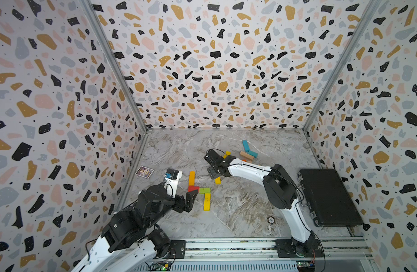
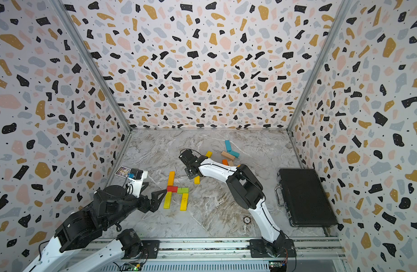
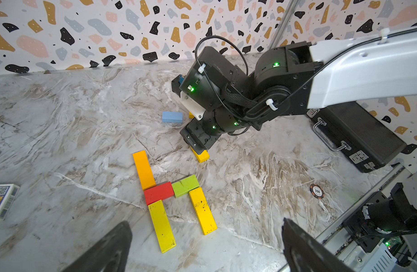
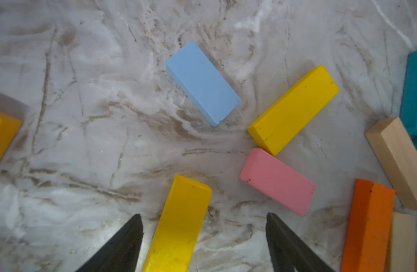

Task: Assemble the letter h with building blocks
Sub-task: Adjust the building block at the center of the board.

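Five building blocks lie joined on the marble: an orange bar [image 3: 144,169], a red block [image 3: 158,192], a green block [image 3: 185,185] and two yellow bars [image 3: 162,226] [image 3: 202,210]. My left gripper [image 3: 205,226] hovers open just in front of them, holding nothing. My right gripper [image 4: 204,215] is open low over another yellow bar [image 4: 181,223], which lies between its fingers with a gap on each side. Loose blocks lie beyond it: light blue [image 4: 202,82], yellow [image 4: 293,109], pink [image 4: 276,181], orange [image 4: 367,223], tan [image 4: 398,160] and teal [image 4: 414,89].
A black case [image 1: 329,197] lies by the right wall. A printed card [image 1: 144,171] sits near the left wall and a poker chip [image 1: 270,220] lies on the marble beside the right arm. Patterned walls close three sides, and a metal rail [image 1: 226,247] runs along the front.
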### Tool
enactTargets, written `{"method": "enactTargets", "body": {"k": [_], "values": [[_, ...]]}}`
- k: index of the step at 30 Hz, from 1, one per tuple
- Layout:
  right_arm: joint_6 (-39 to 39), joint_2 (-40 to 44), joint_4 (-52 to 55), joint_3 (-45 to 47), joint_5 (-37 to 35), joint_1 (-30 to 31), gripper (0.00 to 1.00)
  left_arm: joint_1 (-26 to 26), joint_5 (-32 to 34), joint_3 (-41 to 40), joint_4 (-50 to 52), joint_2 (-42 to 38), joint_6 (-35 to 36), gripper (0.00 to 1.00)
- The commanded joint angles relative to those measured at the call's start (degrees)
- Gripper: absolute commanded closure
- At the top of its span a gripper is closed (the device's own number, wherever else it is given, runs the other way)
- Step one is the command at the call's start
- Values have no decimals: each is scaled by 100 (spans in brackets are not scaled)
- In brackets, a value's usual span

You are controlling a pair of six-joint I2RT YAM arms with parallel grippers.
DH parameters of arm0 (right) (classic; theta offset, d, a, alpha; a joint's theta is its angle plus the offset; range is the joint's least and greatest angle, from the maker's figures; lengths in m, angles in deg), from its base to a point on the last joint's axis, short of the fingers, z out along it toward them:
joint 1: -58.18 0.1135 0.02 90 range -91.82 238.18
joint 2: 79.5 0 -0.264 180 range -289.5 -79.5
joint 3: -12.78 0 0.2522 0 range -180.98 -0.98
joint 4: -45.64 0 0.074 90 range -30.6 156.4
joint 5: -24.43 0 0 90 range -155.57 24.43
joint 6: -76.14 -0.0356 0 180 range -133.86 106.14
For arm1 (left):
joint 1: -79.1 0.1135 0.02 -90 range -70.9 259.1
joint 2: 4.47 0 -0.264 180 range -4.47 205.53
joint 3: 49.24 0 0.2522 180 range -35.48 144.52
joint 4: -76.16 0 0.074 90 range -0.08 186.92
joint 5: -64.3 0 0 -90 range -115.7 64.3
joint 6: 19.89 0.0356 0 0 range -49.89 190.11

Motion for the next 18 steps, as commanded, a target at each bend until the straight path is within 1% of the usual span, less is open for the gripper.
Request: {"method": "enactTargets", "body": {"k": [1,10,18], "values": [[174,-98,406,-371,-321,-11,17,36,8,-74,-187,9,69,1],[218,-313,380,-535,-235,-9,17,35,40,-77,-164,-5,71,1],[241,-525,546,-738,-449,-9,18,41,50,-84,-147,-10,76,1]]}}
